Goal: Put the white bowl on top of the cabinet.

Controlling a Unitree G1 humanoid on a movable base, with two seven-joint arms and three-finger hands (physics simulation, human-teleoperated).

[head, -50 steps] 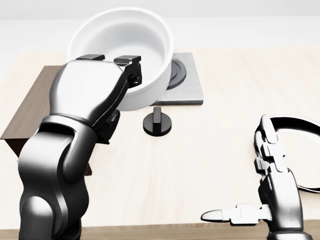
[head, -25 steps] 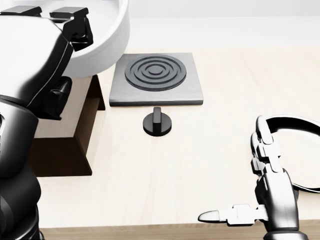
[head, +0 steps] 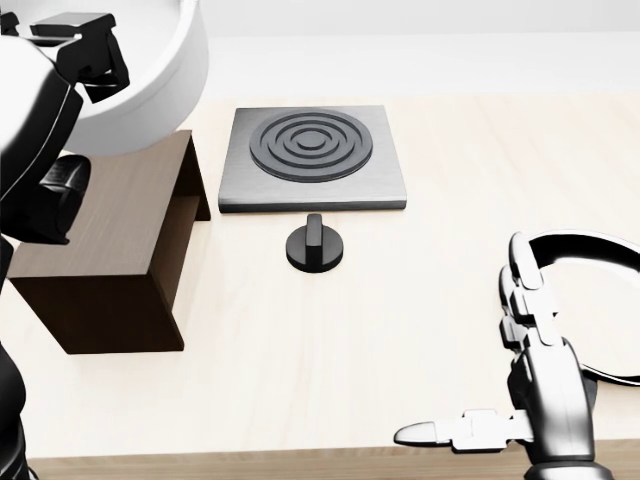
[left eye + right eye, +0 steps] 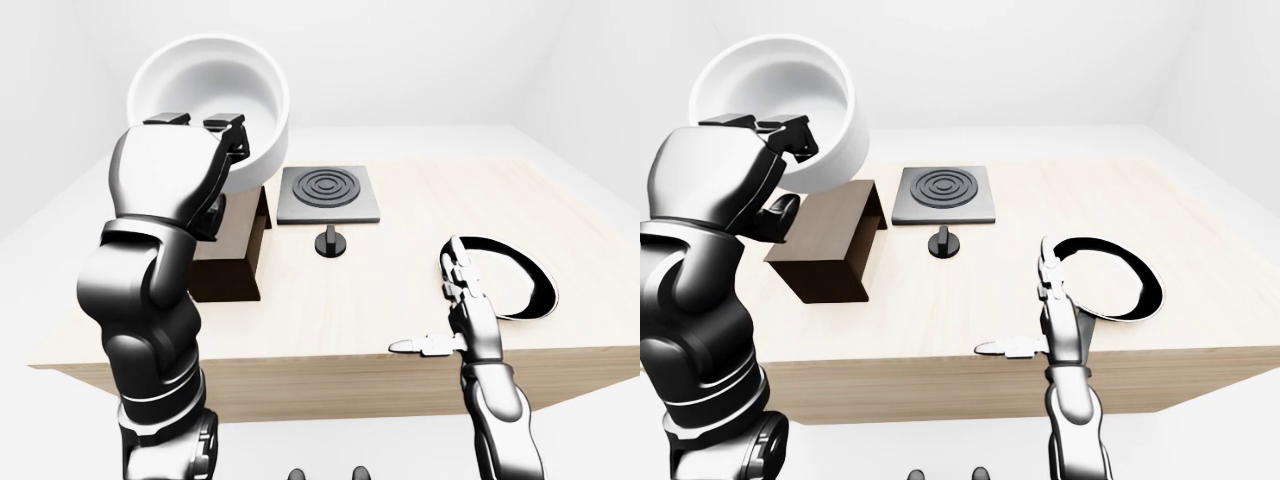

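The left hand (image 4: 205,140), fingers pinching its rim, has carried the white bowl (image 4: 212,108) off the burner plate (image 3: 313,157) to, seemingly, above the cabinet (image 4: 830,243) (right hand (image 3: 520,395) idle, fingers spread), so lowering remains.

I see the cabinet (image 4: 830,243) top bare; the burner plate (image 3: 313,158) and knob (image 3: 315,245) stand just right.
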